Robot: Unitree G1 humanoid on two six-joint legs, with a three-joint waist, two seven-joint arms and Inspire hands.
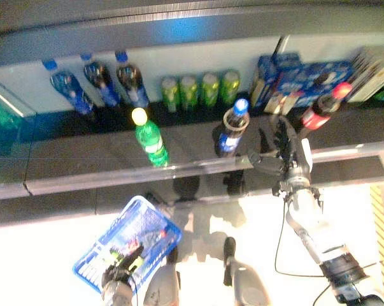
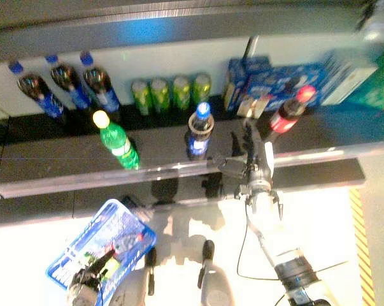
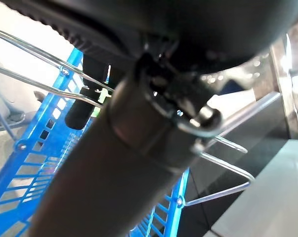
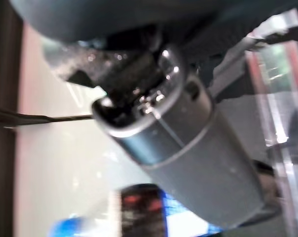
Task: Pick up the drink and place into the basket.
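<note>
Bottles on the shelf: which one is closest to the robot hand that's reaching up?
The dark bottle with the blue cap, standing alone at the shelf's front edge, just left of the right robot hand. The other bottles stand farther off.

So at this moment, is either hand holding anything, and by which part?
The left hand holds the blue basket by its wire handle. The right hand is open at the shelf edge beside the blue-capped bottle, holding nothing.

Blue-cap cola bottles (image 1: 99, 80): four
Green bottle (image 1: 150, 141): one
Red-cap bottle (image 1: 322, 108): one
Green cans (image 1: 198, 90): four
Blue boxes (image 1: 303, 80): two
Blue basket (image 1: 96, 252): one
</note>
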